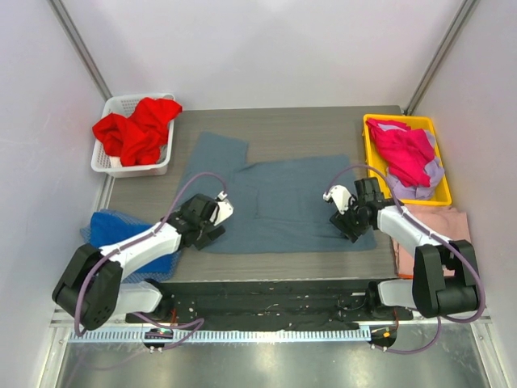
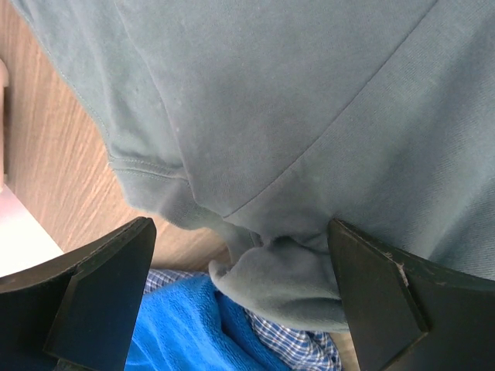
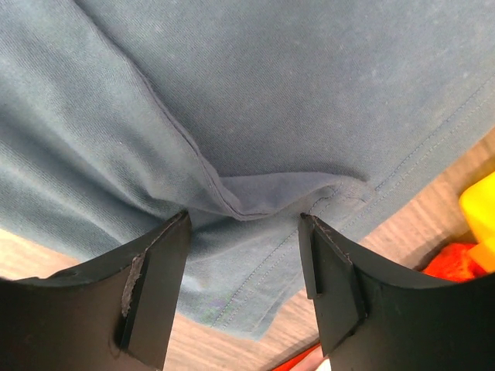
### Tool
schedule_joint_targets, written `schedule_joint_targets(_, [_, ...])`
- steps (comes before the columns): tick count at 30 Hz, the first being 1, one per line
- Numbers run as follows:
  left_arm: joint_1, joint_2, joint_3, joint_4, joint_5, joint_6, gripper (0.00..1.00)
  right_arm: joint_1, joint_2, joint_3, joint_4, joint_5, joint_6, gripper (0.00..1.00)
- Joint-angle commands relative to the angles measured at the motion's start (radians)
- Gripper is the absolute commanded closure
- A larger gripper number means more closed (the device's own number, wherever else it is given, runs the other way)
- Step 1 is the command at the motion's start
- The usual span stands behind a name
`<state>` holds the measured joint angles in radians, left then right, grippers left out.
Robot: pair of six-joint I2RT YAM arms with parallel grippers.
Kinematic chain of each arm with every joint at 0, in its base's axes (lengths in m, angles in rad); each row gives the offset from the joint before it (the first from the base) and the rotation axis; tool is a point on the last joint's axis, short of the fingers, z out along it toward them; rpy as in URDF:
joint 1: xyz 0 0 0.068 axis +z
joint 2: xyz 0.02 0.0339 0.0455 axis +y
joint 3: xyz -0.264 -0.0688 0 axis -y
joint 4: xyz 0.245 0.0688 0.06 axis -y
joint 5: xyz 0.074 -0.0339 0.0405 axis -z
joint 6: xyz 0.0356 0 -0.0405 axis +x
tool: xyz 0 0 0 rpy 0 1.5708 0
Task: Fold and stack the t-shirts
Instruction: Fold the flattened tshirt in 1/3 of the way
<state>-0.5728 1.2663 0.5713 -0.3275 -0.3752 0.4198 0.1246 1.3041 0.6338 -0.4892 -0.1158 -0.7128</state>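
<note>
Left gripper is open wide over the lower left corner of the blue-grey t-shirt, which lies flat mid-frame. Right gripper is open around a wrinkle at the shirt's right edge, likely ready to fold it.

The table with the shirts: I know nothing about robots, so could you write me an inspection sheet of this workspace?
Surface: grey wood-grain table, slate shirt spread across it.
Job's things: red shirt in white basket; magenta shirt in yellow bin; pale pink shirt at right; blue shirt at left.
Clutter: lavender cloth in the bin.
Grippers: left gripper wide open over slate shirt's edge; right gripper open astride a ruck.
Cables: lilac cables loop beside both grippers.
Surroundings: white walls.
</note>
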Motion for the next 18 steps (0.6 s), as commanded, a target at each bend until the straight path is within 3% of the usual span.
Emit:
schedule_joint_targets(1, [-0.009,-0.019,-0.028,-0.139,0.025,-0.026,0.0,0.003,0.009,-0.04,-0.147,0.007,-0.01,0.32])
schedule_joint_targets(14, [-0.007,-0.312,0.133,-0.185,0.059,0.014,0.0,0.004,0.021,0.001,-0.143,0.031,0.012,0.3])
schedule_joint_targets(18, [-0.007,-0.416,0.159,-0.24,0.003,0.033,0.0,0.004,0.032,0.007,-0.135,0.036,0.012,0.3])
